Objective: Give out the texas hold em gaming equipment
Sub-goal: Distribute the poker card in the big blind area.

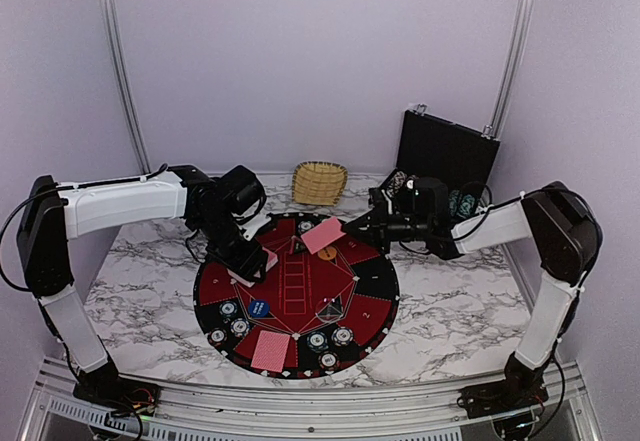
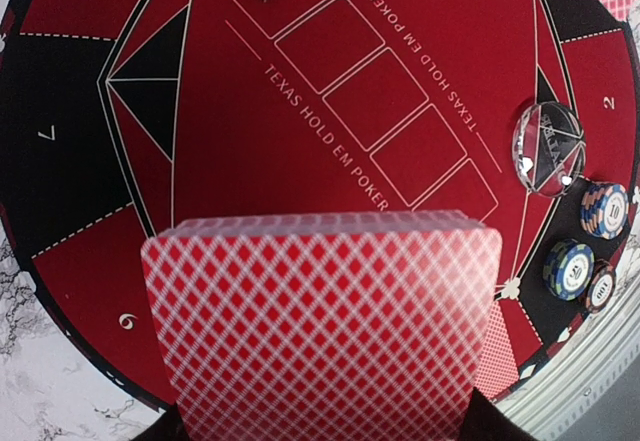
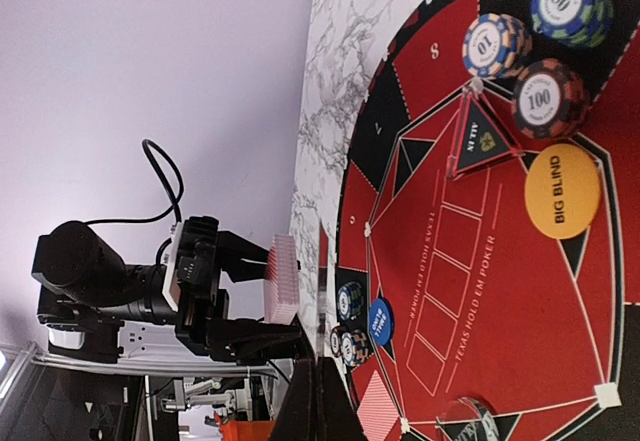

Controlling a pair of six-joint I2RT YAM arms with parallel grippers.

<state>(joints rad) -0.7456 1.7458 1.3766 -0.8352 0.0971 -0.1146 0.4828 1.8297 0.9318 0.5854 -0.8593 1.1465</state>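
Left wrist view: the left pincer (image 1: 250, 266) is clenched on the deck (image 2: 320, 321), which hangs just over the mat (image 2: 250, 161) below it. The right pincer (image 1: 348, 227), clenched too, seems to pinch one card (image 1: 322, 233) at its tip. Hold the deck level and lay that card flat on a bare seat beneath.

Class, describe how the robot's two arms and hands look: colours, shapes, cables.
The left arm and right arm have smooth white link shells joined by bulky black joint housings. The left hand and right hand are black, blocky and two-fingered. Thin black cables run along each arm.
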